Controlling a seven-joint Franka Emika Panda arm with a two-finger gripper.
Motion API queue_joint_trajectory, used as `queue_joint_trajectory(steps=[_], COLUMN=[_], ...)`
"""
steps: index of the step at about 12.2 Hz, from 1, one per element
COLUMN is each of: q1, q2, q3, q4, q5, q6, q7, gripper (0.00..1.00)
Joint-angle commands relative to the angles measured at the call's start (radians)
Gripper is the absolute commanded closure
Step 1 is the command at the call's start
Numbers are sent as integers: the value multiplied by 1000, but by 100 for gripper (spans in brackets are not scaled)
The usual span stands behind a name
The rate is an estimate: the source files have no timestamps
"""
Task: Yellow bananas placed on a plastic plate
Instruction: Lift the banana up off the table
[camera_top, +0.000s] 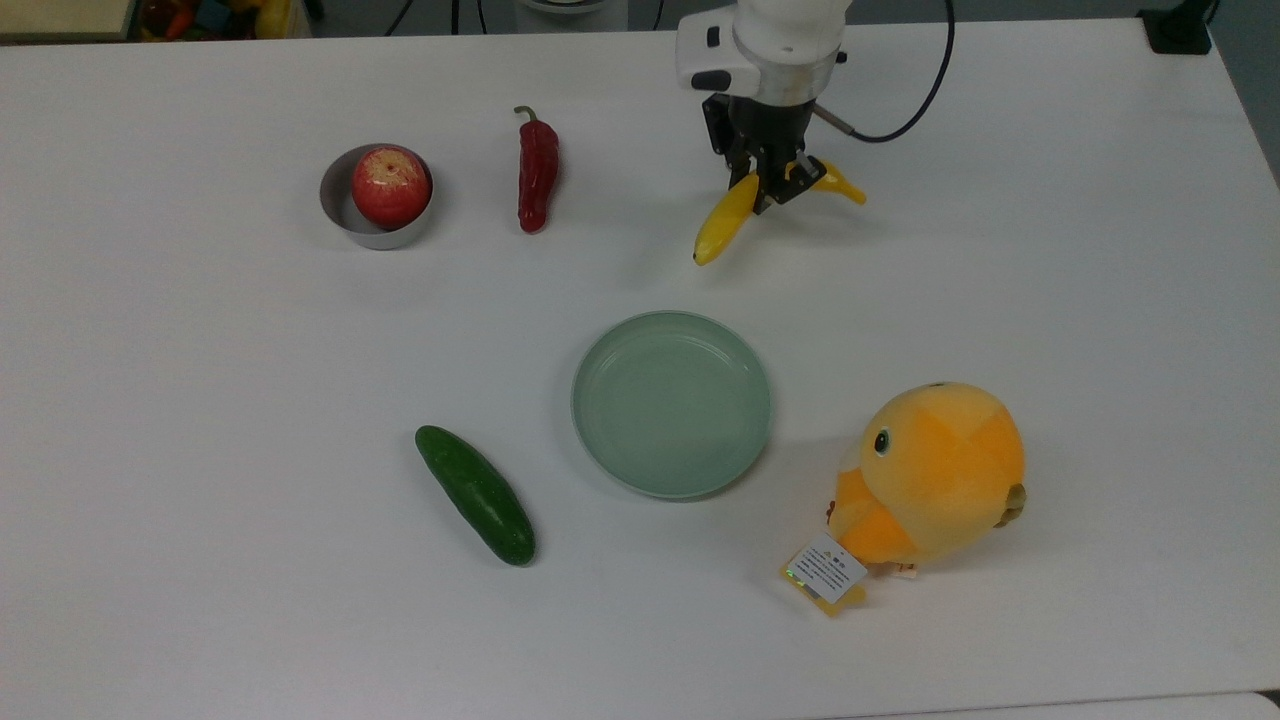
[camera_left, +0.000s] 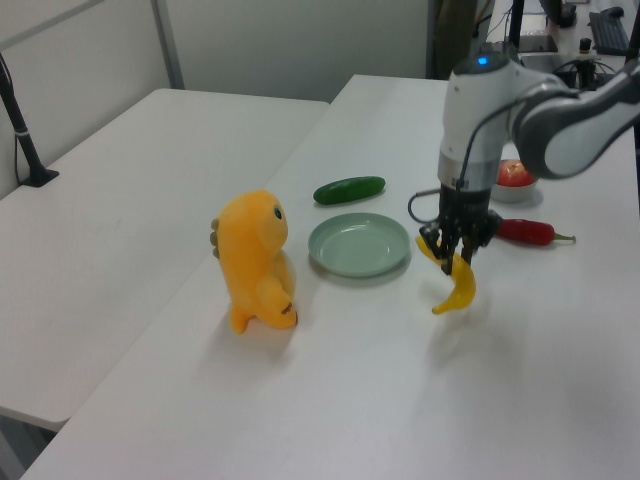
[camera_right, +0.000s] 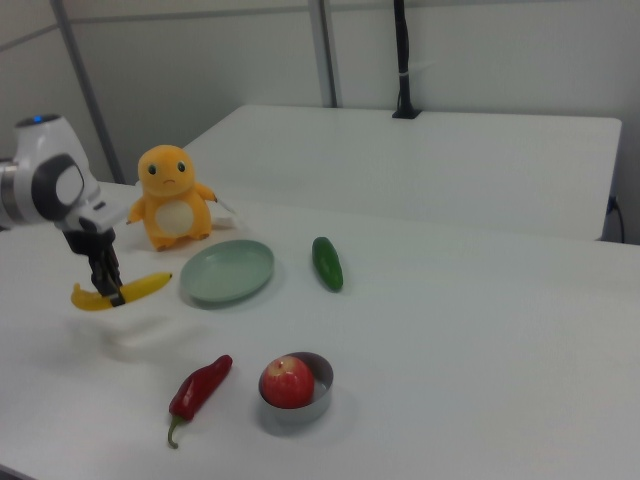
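Observation:
The yellow banana (camera_top: 725, 219) (camera_left: 458, 290) (camera_right: 145, 287) hangs in the air above the table, held near its middle by my gripper (camera_top: 768, 195) (camera_left: 452, 258) (camera_right: 112, 295), which is shut on it. Its shadow lies on the table below. The pale green plastic plate (camera_top: 671, 402) (camera_left: 359, 245) (camera_right: 227, 271) lies empty in the middle of the table. In the top view the plate is below and a little left of the banana. In the left view the banana hangs to the right of the plate, and in the right view to the plate's left.
A dark green cucumber (camera_top: 475, 494) lies left of the plate in the top view. An orange plush chick (camera_top: 930, 476) stands at the plate's right. A red chili pepper (camera_top: 537, 173) and a grey metal cup (camera_top: 350, 226) holding a red apple (camera_top: 390, 186) sit at the upper left.

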Motion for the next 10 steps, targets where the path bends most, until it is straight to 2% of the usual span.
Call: queue_joint_trajectory(steps=[1,4,7,9,10], q1=[-10,-38,-110,-148,-162], q2=[-22,-66,-77,-86,-95], q3=[-4,-14,-30,-40,-64], q4=[133,158,225,239,241], q5=[2,6,12,12,12], q6=[-199,-268,-360,-370,-377], q7=[-166,-407,-684,-805,-903], gripper=[81,81,81,81,81])
